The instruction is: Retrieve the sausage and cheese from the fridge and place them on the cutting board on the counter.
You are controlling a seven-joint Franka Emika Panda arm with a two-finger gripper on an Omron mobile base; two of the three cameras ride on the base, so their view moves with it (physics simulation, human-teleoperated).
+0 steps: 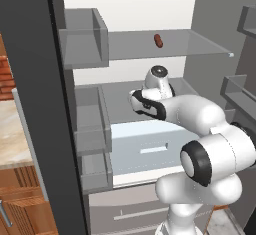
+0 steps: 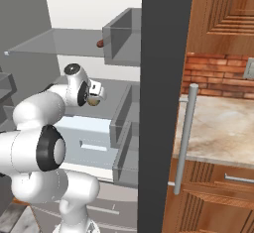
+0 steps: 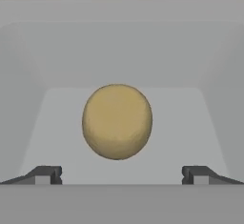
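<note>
Cheese (image 3: 117, 121), a round yellow lump on the fridge (image 1: 150, 44) shelf, lies straight ahead of the claw (image 3: 122, 174), centred between its spread fingers

Fridge (image 1: 30, 104): matt grey door, smooth white inner walls. Shelf (image 1: 190, 44): clear, glassy. Counter (image 2: 223, 123): beige marbled stone, slight sheen. Cabinets (image 2: 218, 197): brown wood, visible grain. Back wall (image 2: 213, 78): rough red brick. Round tan lump (image 3: 117, 121): matt, faintly mottled.

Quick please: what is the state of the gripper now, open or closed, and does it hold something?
Gripper: open, holding nothing; a round tan thing on the fridge shelf lies ahead of its fingertips.
</note>
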